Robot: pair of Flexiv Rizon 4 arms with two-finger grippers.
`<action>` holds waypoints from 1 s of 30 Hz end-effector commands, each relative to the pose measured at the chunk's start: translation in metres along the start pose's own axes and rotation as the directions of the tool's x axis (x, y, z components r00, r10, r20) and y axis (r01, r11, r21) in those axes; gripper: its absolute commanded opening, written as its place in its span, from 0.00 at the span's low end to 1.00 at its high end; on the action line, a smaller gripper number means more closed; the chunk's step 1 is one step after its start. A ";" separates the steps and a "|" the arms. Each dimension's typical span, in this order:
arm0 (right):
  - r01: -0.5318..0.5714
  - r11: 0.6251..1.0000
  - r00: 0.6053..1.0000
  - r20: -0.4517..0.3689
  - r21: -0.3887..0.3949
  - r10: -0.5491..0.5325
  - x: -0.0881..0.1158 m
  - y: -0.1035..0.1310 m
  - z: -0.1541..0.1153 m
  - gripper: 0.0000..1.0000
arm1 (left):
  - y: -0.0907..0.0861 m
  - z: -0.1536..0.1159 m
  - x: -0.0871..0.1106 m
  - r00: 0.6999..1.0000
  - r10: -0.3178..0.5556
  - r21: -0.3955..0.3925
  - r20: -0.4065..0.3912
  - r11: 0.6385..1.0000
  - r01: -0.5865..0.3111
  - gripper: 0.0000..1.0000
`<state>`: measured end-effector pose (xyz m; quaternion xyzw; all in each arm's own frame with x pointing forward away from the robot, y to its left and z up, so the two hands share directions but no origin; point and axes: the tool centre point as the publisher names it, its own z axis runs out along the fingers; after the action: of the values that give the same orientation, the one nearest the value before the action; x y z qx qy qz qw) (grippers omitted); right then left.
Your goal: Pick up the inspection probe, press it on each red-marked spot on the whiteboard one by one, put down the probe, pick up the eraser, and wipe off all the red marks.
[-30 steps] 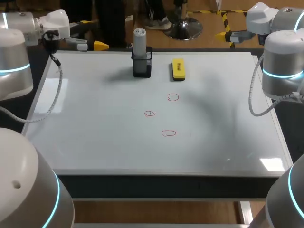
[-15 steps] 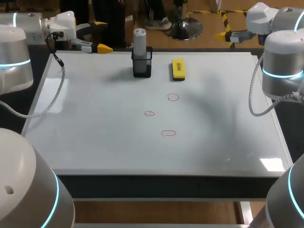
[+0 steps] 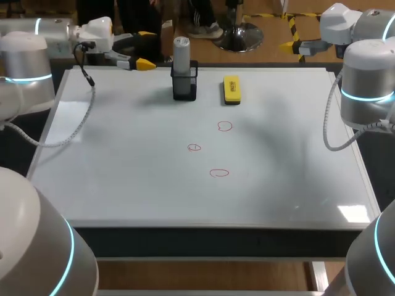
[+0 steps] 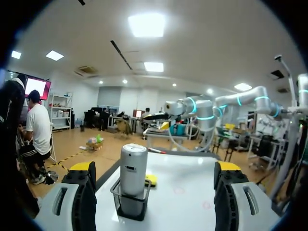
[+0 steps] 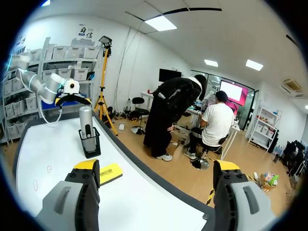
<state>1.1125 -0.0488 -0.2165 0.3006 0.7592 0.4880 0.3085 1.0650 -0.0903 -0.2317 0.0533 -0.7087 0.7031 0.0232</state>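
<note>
My left pincer [image 3: 147,49] hangs at the far edge of the whiteboard [image 3: 123,154], lying level and pointing along that edge. Its fingers are spread wide and nothing touches them. Straight ahead of it in the left wrist view stands the inspection probe [image 4: 133,163], a grey cylinder upright in its black holder [image 4: 129,206]. It lines up with the gap between my two yellow tips, but it is ahead of them and clear of both, so no contact. Just past the holder a sliver of the yellow eraser [image 4: 151,179] peeks out.

From overhead, the probe and holder sit near the middle of the board's far edge, with my left pincer near them on their left. The eraser lies flat just to their right, apart from the holder. Toward the centre of the board are three red marks [image 3: 225,126], small open rings. One is on my side of the eraser, one sits a little left of that and closer to me, and the third is closest of all. None of them is wiped.

Over on the other side, my right pincer [image 5: 156,168] hangs off the far right corner, past the board's edge, fingers wide apart and holding nothing. Its wrist view looks along the far edge: the eraser is nearest, then the probe in its holder, and my left pincer beyond that.
</note>
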 end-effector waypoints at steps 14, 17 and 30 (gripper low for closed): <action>0.000 1.000 1.000 0.000 0.001 0.000 0.000 0.000 0.000 1.00 | 0.024 0.041 -0.016 0.999 -0.032 0.024 -0.011 0.999 0.032 1.00; 0.000 1.000 1.000 0.000 0.001 0.000 0.000 0.000 0.000 1.00 | 0.026 0.047 -0.018 0.999 -0.032 0.026 -0.006 0.999 0.032 1.00; 0.000 1.000 1.000 0.000 0.001 0.000 0.000 0.000 0.000 1.00 | 0.031 0.075 -0.028 1.000 -0.025 0.029 0.011 0.999 0.025 1.00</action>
<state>1.1125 -0.0488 -0.2165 0.3006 0.7592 0.4880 0.3085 1.0889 -0.1561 -0.2641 0.0668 -0.6983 0.7122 0.0275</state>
